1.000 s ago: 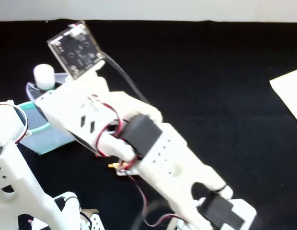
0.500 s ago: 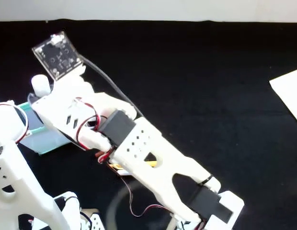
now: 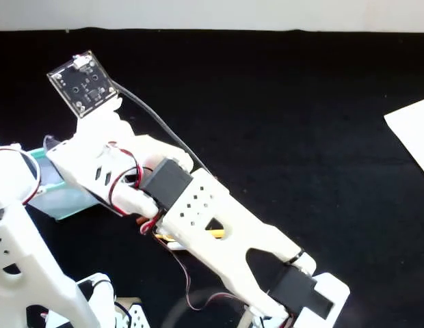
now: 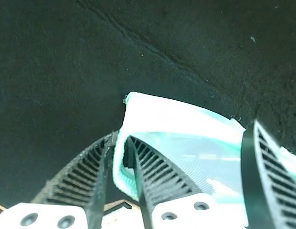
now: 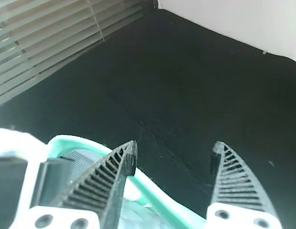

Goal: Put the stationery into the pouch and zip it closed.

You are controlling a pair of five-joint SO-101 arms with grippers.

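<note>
The teal pouch (image 3: pixel 51 199) lies at the table's left side, mostly under the right arm (image 3: pixel 198 212). My left gripper (image 4: pixel 120 138) is shut on the pouch's (image 4: pixel 186 125) rim and holds its mouth up. Another ribbed black finger (image 4: pixel 262 167) stands at the far side of that mouth. My right gripper (image 5: pixel 175 150) is open just above the pouch's teal rim (image 5: pixel 67 140), with nothing between its fingers. A yellow piece of stationery (image 3: pixel 165 237) pokes out from under the right arm. What is inside the pouch is hidden.
The left arm (image 3: pixel 20 260) rises at the bottom left of the high view. A white sheet (image 3: pixel 412 130) lies at the right edge. Black cloth covers the table, with free room across the middle and back.
The right arm swung further left over the pouch and lower. The white-capped cylinder seen by its tip earlier has dropped out of sight.
</note>
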